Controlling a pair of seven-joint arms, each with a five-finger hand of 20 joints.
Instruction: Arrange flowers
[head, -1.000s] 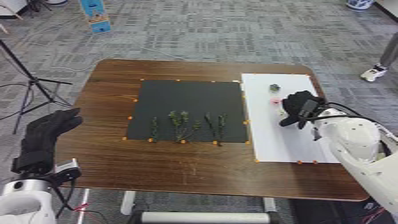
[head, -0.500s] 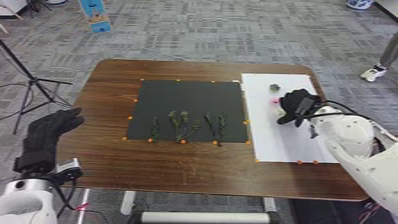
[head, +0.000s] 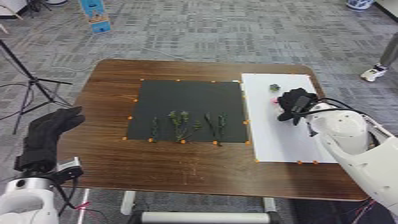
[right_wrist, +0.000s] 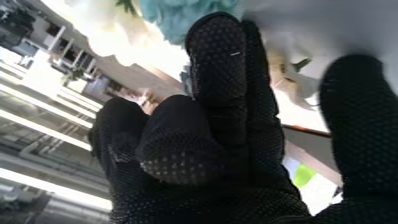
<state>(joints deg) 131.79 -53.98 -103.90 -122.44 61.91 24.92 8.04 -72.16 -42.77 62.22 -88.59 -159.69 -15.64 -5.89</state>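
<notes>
On the white sheet (head: 274, 145) at the right, my right hand (head: 297, 104) is over the upper half, beside a pink flower (head: 274, 100) that its fingers partly cover. A blue-green flower (head: 274, 87) lies farther back. Several green stems (head: 181, 125) lie on the black mat (head: 188, 95). In the right wrist view, my right hand (right_wrist: 235, 145) is nearly closed, its thumb apart from the fingers; a teal flower (right_wrist: 182, 15) and cream petals (right_wrist: 98, 27) show beyond the fingertips. Whether a fingertip touches a flower is unclear. My left hand (head: 51, 127) is open beside the table's left edge.
The brown table (head: 160, 167) surrounds the mat and sheet, with small orange markers along their edges. A black tripod (head: 34, 80) stands on the floor to the left, and a blue and orange board (head: 95, 15) stands behind the table.
My right hand has shifted slightly left and away from me over the white sheet, covering more around the pink flower. The stems and my left hand keep their places.
</notes>
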